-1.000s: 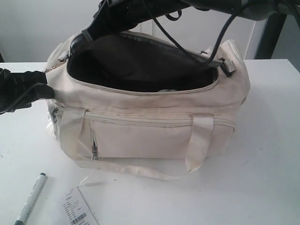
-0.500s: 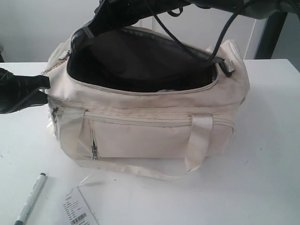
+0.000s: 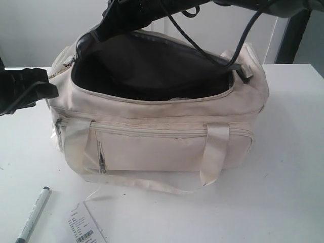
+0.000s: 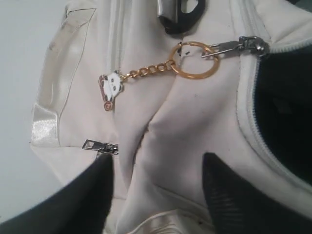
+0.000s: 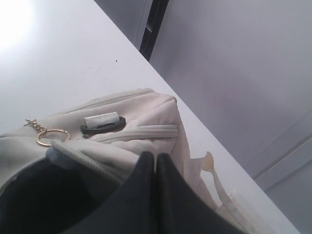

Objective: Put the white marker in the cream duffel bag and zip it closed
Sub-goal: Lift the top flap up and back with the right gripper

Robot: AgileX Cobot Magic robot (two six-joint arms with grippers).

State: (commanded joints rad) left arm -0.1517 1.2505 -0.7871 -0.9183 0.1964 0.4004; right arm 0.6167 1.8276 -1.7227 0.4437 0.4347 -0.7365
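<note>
The cream duffel bag (image 3: 162,147) stands on the table with its top wide open, showing the black lining. My right gripper (image 3: 96,33) reaches across to the bag's far left corner, shut on the far rim (image 5: 97,161) and holding it lifted. My left gripper (image 3: 53,90) hovers open at the bag's left end, its fingers (image 4: 229,195) astride the end fabric without pinching it. The gold ring charm (image 4: 194,60) hangs from the top zipper pull (image 4: 234,46) just beyond them. The white marker (image 3: 33,215) lies on the table at the front left, away from both grippers.
A white barcoded paper tag (image 3: 83,228) lies beside the marker. One loop handle (image 3: 215,152) hangs down the bag's front and a strap trails on the white table (image 3: 283,192). A black buckle (image 5: 102,123) sits on the bag's end.
My left gripper has stayed at the bag's end. The far rim stands a bit higher. The marker has not moved.
</note>
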